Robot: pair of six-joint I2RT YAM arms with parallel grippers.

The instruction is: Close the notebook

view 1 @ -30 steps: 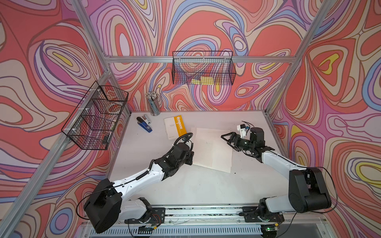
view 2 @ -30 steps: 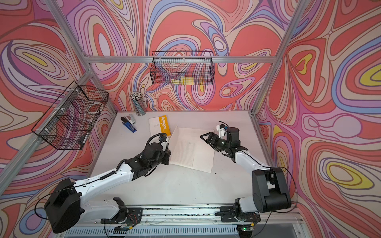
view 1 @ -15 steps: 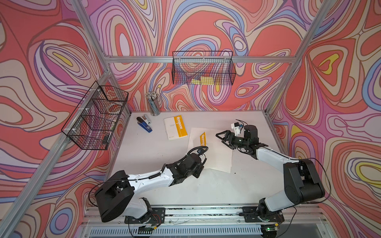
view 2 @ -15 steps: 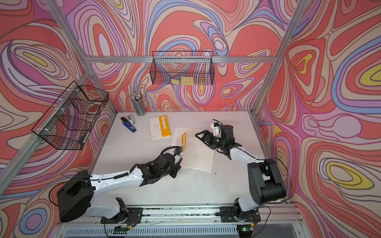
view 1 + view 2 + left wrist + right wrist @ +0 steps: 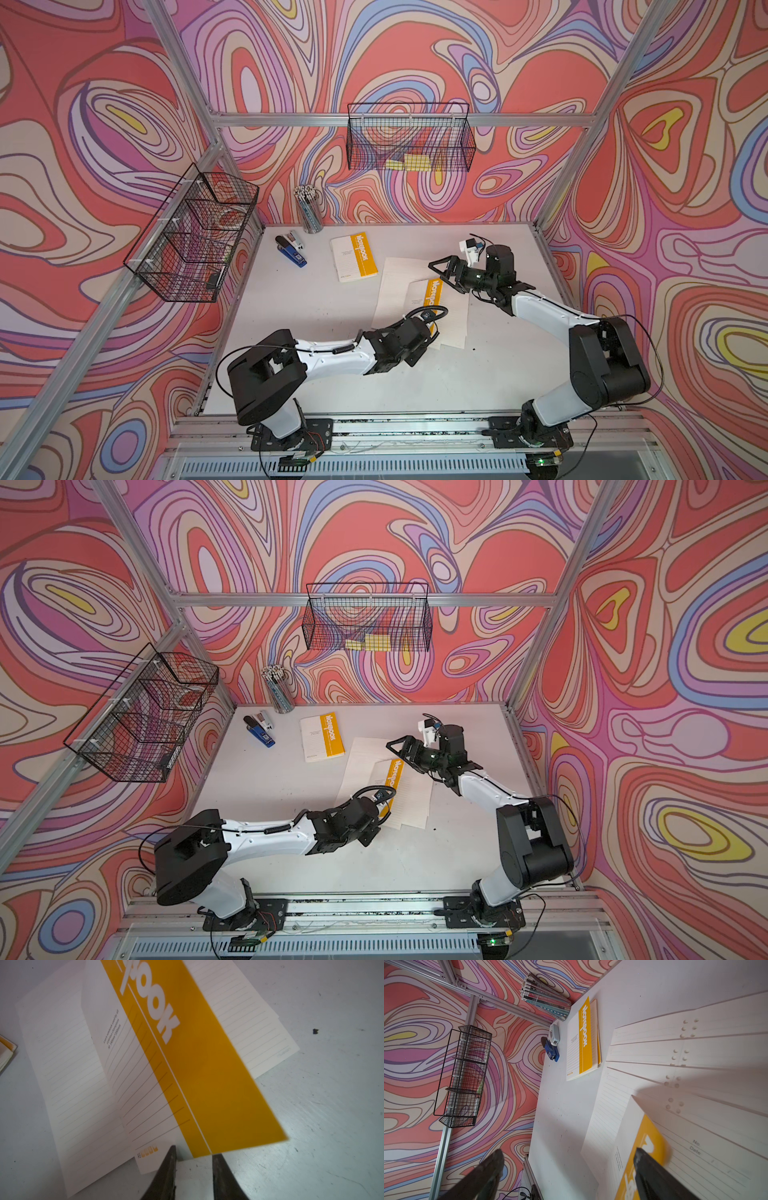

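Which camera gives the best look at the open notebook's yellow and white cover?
The left wrist view: the yellow and white cover fills it, raised over lined pages. Both top views show it small; the right wrist view catches a blurred corner.

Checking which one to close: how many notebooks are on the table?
2. A closed notebook lies at the back near the stapler; the open notebook is mid-table, half folded shut, at the left gripper.

A blue stapler lies left of centre on the white worktop, near a clear cup of pencils. A black wire basket hangs above.
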